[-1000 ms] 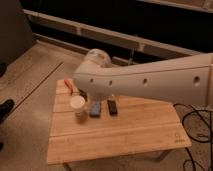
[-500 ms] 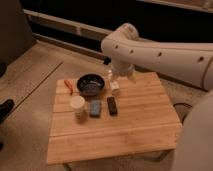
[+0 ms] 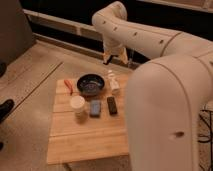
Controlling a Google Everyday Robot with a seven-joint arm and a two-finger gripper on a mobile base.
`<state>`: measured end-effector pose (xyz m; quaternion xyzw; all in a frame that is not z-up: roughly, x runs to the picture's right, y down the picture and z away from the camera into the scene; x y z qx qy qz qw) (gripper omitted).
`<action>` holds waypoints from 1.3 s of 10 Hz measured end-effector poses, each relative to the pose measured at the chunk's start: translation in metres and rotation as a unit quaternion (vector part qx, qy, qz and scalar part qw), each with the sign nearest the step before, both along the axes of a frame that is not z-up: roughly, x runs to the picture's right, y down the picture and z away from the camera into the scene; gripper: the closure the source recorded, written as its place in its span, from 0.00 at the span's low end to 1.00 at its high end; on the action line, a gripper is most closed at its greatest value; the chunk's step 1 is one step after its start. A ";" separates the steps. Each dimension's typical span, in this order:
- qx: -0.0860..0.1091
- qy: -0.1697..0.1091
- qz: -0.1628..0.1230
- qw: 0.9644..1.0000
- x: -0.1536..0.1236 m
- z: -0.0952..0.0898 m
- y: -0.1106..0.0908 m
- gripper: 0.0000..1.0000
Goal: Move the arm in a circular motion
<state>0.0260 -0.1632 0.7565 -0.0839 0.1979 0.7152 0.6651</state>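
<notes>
We see the arm [image 3: 150, 40] reaching over the pale wooden table [image 3: 85, 142] on speckled floor [image 3: 30, 75], its gripper [image 3: 115, 59] hanging above the far edge, jaws apart, empty

Lab-like robot test space, bare hard floor [image 3: 30, 85], lone wooden table [image 3: 85, 145], tool [image 3: 114, 57] hanging near its far edge.

Arm [image 3: 150, 36] (off-white) holds gripper [image 3: 115, 59] raised near the table [image 3: 85, 142].

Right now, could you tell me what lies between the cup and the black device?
A blue block, in the camera view; the gripper hangs near the table's far edge.
</notes>
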 end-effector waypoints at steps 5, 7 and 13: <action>-0.007 -0.080 -0.137 0.987 -0.130 0.002 0.020 0.35; -0.014 -0.111 -0.177 0.978 -0.154 -0.011 0.052 0.35; -0.050 -0.201 -0.149 0.967 -0.166 -0.059 0.169 0.35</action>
